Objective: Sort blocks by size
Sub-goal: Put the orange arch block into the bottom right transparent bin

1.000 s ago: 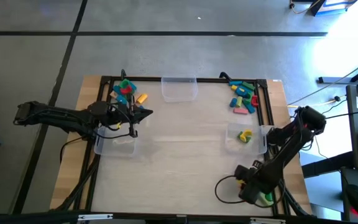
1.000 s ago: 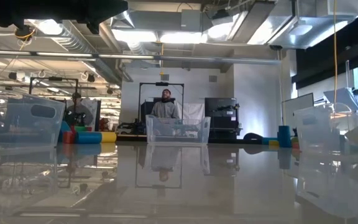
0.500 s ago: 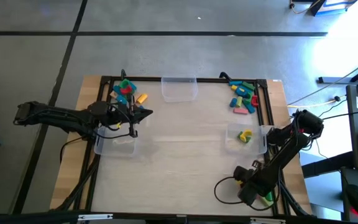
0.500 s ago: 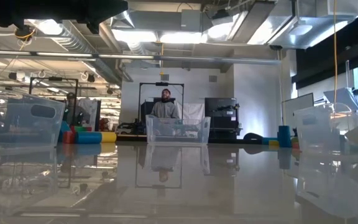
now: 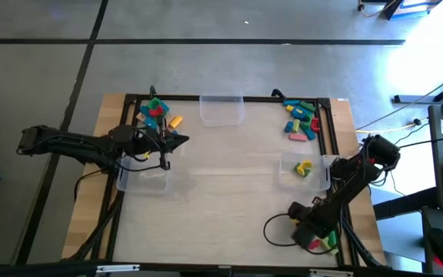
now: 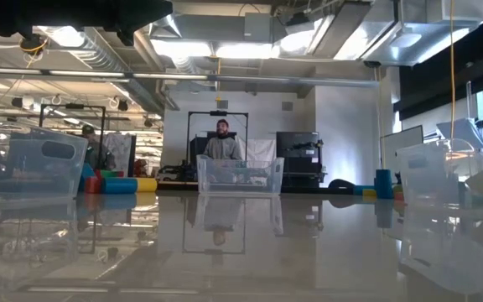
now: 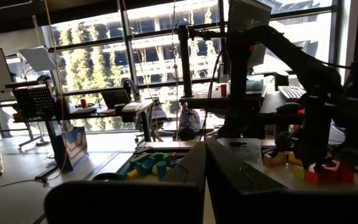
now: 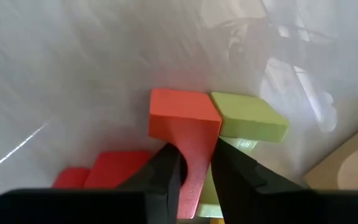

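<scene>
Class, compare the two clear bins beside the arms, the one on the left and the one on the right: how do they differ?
The left bin sits partly under the left gripper; the right bin stands clear of the right gripper. The right bin holds yellow and green blocks; no blocks show in the left. Both are clear plastic.

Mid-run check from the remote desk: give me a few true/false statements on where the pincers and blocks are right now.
1. The right pincer is closing on an orange block. True.
2. A light green block touches that orange block. True.
3. The left pincer holds a yellow block. False: it is shut and empty, beside the left pile of blocks.
4. The clear bin by the right arm is empty. False: it holds a yellow and a green block.
5. The middle far bin looks empty. True.
</scene>
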